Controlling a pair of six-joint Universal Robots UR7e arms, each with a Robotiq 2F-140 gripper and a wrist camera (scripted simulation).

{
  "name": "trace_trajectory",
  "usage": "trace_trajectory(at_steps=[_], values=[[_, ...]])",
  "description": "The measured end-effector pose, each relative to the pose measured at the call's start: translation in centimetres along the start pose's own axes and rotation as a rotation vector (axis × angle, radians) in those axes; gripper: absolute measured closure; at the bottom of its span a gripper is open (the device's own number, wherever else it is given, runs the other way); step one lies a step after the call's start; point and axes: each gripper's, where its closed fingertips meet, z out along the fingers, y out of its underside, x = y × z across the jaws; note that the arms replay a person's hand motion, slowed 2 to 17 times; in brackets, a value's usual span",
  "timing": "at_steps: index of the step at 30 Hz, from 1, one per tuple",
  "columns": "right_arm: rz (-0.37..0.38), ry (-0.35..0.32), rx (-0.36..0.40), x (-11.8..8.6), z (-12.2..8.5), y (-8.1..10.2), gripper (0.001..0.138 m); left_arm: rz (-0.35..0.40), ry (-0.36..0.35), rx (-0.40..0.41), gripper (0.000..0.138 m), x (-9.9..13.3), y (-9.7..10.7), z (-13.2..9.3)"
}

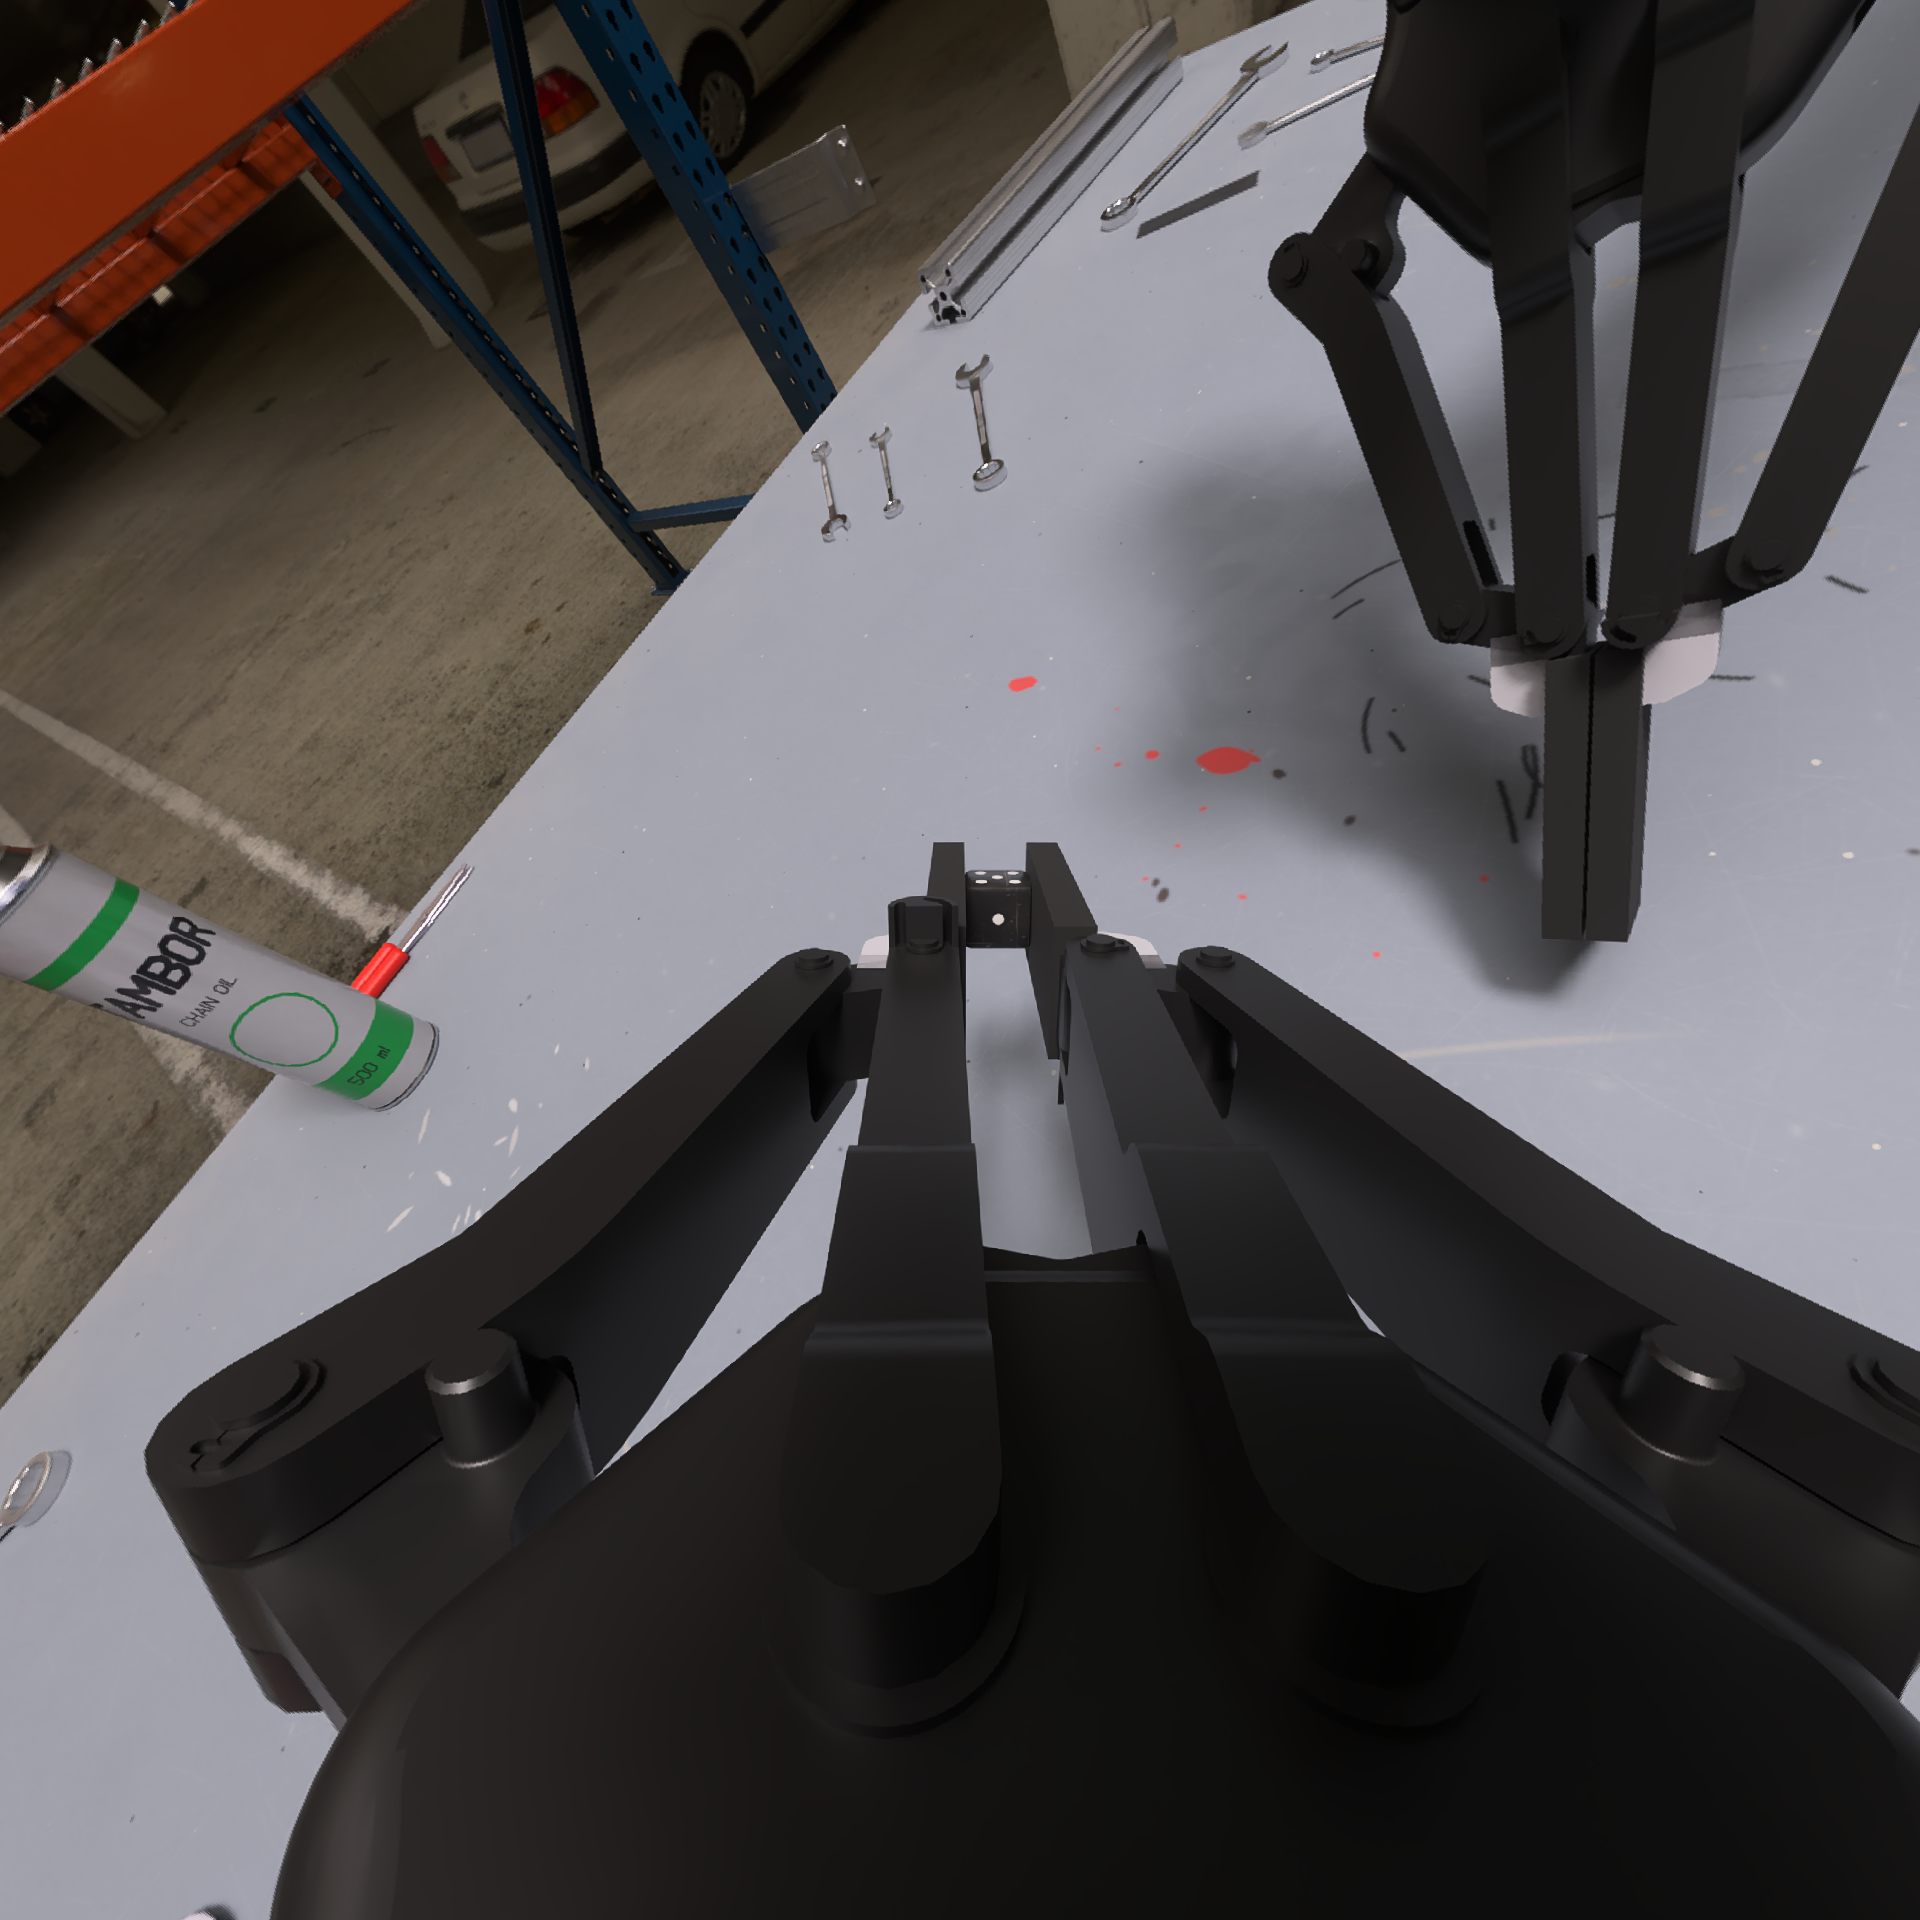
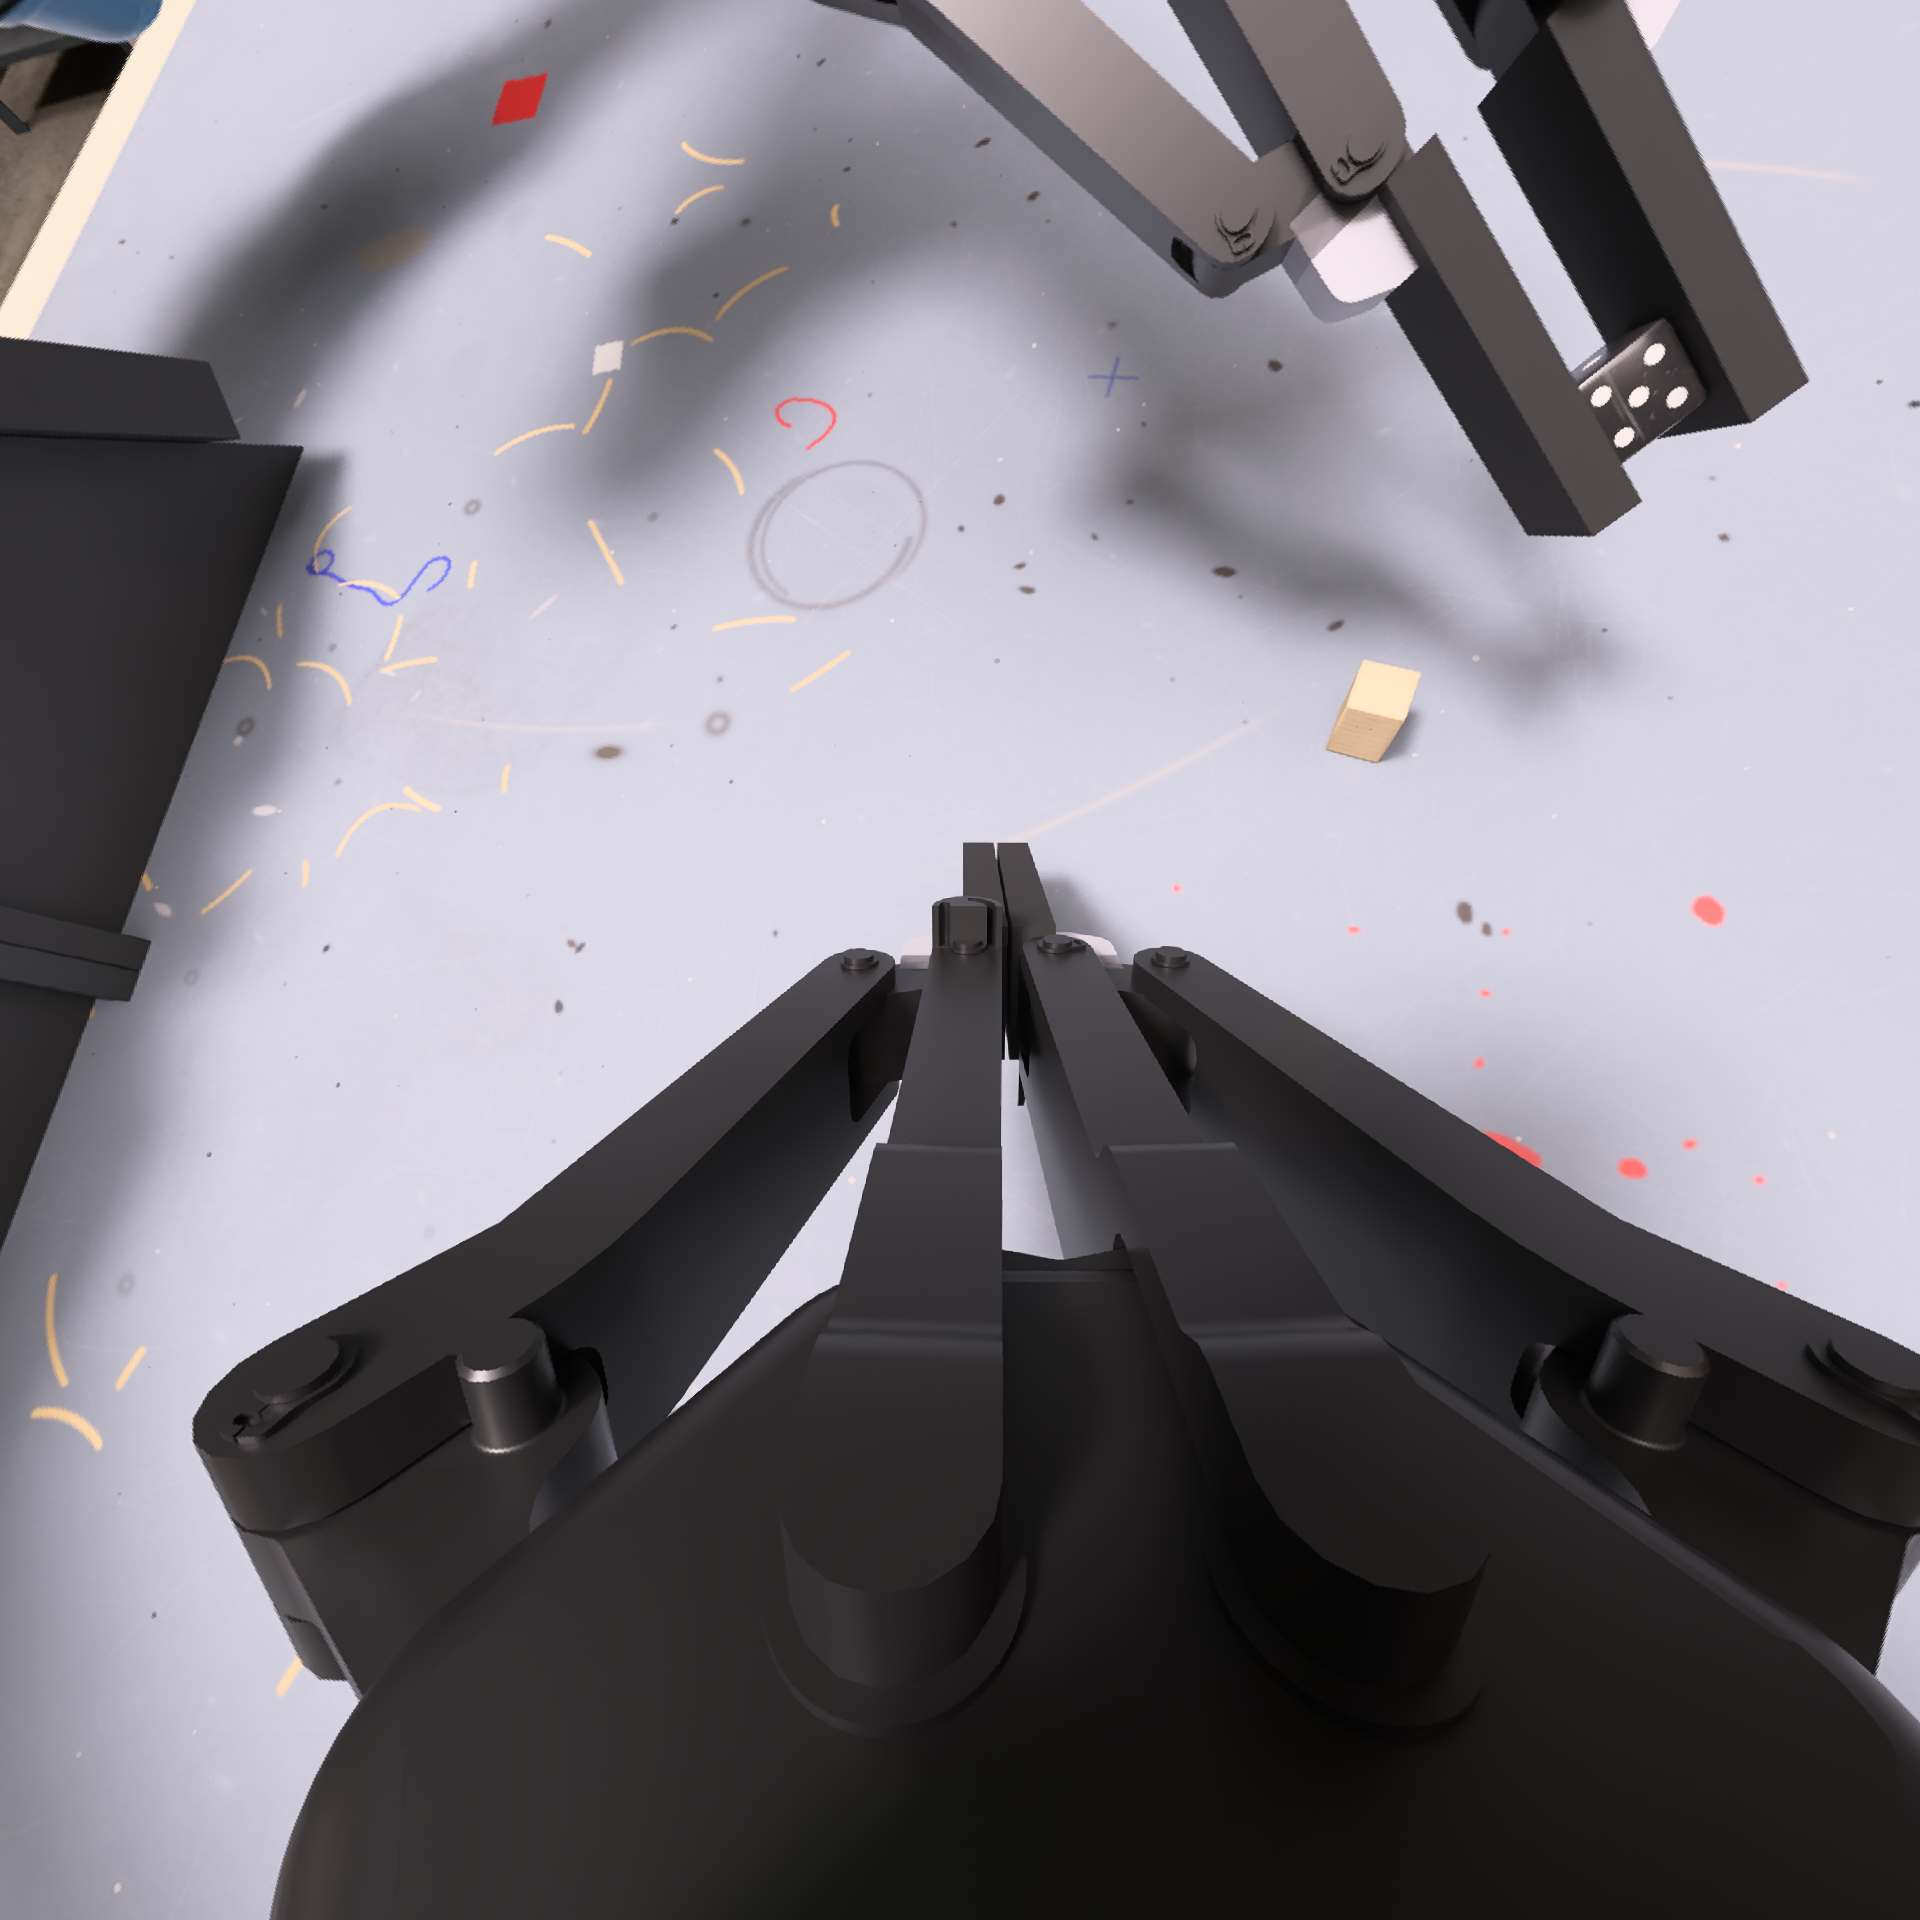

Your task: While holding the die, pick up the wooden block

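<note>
My left gripper [image 1: 995, 868] is shut on a small black die [image 1: 996, 908] with white pips and holds it above the grey table [image 1: 727, 748]. In the right wrist view the left gripper [image 2: 1652, 457] shows at the top right with the die [image 2: 1642, 395] between its fingers. A small pale wooden block [image 2: 1371, 712] stands on the table in the right wrist view, ahead and to the right of my right gripper [image 2: 995, 857]. My right gripper is shut and empty, fingers pressed together. It also shows in the left wrist view [image 1: 1590, 925], pointing down near the table.
A spray can [image 1: 208, 987] with green bands lies at the table's left edge. Three small wrenches [image 1: 894, 473] lie farther back, an aluminium rail [image 1: 1049, 177] and more wrenches [image 1: 1195, 135] beyond. A black case [image 2: 114, 727] lies at the left in the right wrist view. Red paint spots [image 1: 1226, 761] mark the table.
</note>
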Motion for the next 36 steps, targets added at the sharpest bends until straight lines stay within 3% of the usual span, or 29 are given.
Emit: trace_trajectory(at_steps=[10,23,36], values=[[0.005,-0.015,-0.022,-0.2,0.6,0.6,0.138,0.006,0.003,-0.005,0.123,0.2,0.0,0.1],[0.007,-0.002,-0.015,0.0,-0.5,0.9,0.138,0.000,-0.001,-0.002,0.123,0.0,0.1,0.0],[0.015,-0.014,-0.028,-0.1,-0.2,1.6,0.138,0.007,0.003,-0.009,0.123,0.1,0.1,0.2]])
